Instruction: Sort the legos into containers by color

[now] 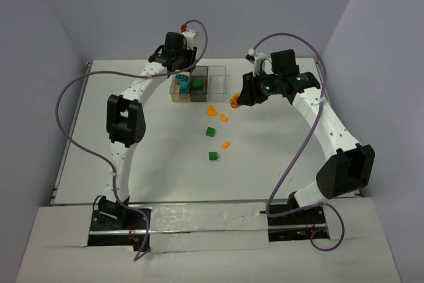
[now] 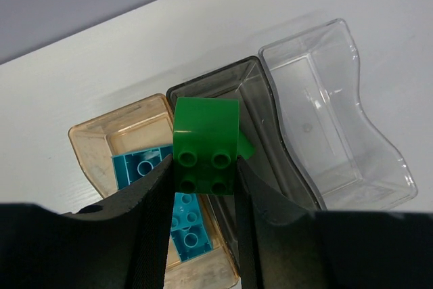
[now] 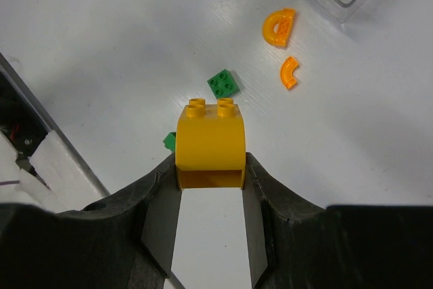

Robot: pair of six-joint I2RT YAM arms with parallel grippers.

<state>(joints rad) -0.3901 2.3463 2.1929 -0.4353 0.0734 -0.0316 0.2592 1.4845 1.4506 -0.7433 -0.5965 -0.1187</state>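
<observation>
Ok, status:
1. L gripper: fingers clamped on a green brick, pinching its two sides, four studs facing the cam.
2. In wrist view the brick hangs over the wall between the tinted box and the grey box. The clear box is next in the row.
3. Two teal bricks lie in the tinted box.
4. R gripper: fingers closed on an orange brick w/ curved body, four studs pointing away.
5. It's held above bare table, just off the clear box end of the row.
6. Loose on the table beyond it: orange half-ring, orange arc, green piece. A 2nd green is partly hidden behind the held brick.
7. Top view: one more small orange piece lies nearer the arm bases.
</observation>
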